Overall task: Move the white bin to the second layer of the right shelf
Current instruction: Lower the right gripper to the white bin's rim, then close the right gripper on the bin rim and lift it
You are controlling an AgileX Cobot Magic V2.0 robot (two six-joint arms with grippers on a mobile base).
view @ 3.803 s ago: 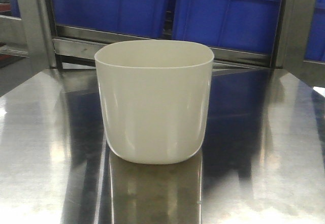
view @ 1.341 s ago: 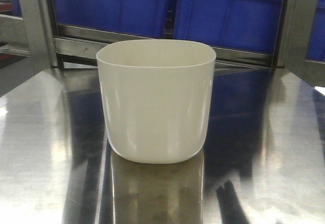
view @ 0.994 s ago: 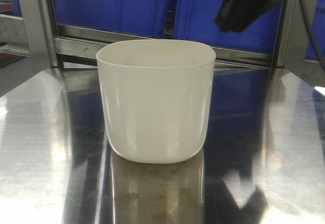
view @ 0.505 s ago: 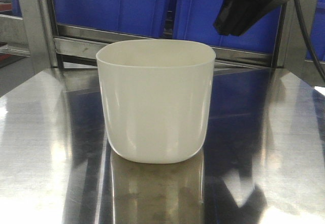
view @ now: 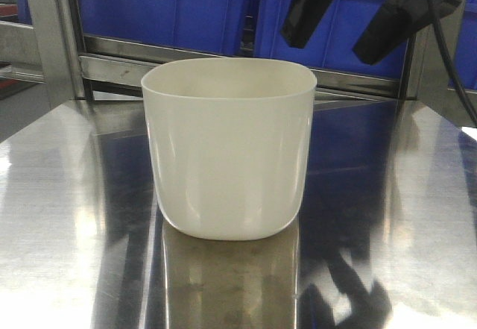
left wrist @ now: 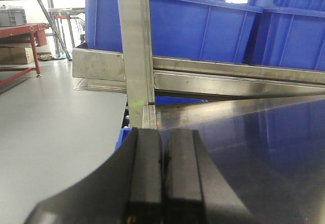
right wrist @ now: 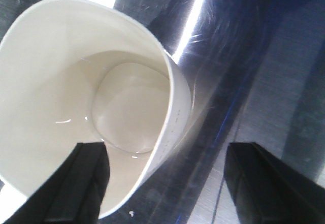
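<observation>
The white bin (view: 227, 150) stands upright on the shiny steel tabletop (view: 67, 195), its inside bare (right wrist: 101, 97). My right gripper (view: 346, 27) hangs open above the bin's right rim, apart from it. In the right wrist view my right gripper (right wrist: 167, 153) straddles the rim: one finger (right wrist: 84, 183) over the bin's inside, the other finger (right wrist: 264, 183) over the table. My left gripper (left wrist: 162, 137) is shut with nothing in it, low near the table's left corner. The right shelf second layer is out of view.
Behind the table stands a steel rack (view: 119, 64) with uprights (view: 48, 30) and blue crates (view: 171, 8) on it. The left wrist view shows the same rack post (left wrist: 134, 51), blue crates (left wrist: 203, 28) and grey floor (left wrist: 51, 112) past the table's left edge.
My right gripper came in from the upper right about a second ago, shifted left over the bin's right rim and spread its fingers from together to wide apart. The bin has stayed put.
</observation>
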